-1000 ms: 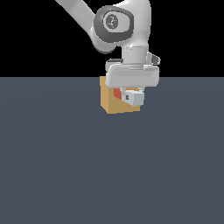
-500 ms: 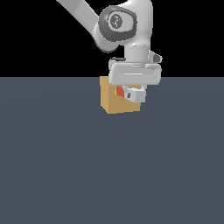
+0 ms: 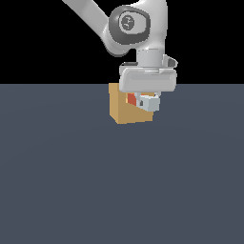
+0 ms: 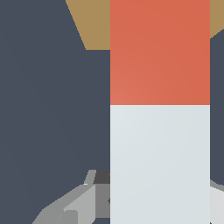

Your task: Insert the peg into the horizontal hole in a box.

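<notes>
**Peg held at the face of the box**

The gripper (image 3: 144, 101) pinches the peg (image 3: 147, 102) by its pale grey-white length, holding it level above the dark floor (image 3: 119, 181). The orange-red end (image 3: 131, 99) points at the box (image 3: 125, 110), which sits just behind and below the hand (the only other object on the floor). In the wrist view the peg (image 4: 159, 109) fills nearly half of the frame, running onto the tan box (image 4: 94, 22); grey gripper parts show on both sides of it. The hole is hidden behind hand and peg, so contact cannot be judged. Compared with a second ago, about as much orange-red shows beside the hand.
</notes>
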Tool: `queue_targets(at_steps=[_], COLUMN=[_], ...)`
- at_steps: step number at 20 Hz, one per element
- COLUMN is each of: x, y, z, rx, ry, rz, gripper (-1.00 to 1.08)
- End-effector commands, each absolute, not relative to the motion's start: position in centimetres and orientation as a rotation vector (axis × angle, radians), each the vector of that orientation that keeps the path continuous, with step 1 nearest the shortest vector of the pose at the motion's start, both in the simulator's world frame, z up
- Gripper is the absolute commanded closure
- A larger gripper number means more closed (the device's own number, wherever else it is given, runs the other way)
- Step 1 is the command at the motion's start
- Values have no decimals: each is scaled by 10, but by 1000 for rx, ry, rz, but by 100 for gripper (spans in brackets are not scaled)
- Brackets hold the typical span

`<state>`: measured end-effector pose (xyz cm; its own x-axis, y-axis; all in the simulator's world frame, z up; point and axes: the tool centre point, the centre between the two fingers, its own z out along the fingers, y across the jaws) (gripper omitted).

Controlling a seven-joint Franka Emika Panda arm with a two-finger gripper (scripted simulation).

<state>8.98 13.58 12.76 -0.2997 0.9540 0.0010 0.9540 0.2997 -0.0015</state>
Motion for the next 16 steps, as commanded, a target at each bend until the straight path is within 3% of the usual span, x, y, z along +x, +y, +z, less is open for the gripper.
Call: queue_targets(at_steps=[1, 8, 16], x=[91, 86, 67], y=[136, 146, 205], z=[130, 129, 130], rx=[-1860, -1859, -1860], ry=[-2533, -2532, -2532], rz=[-4, -1, -3], gripper=[108, 108, 108])
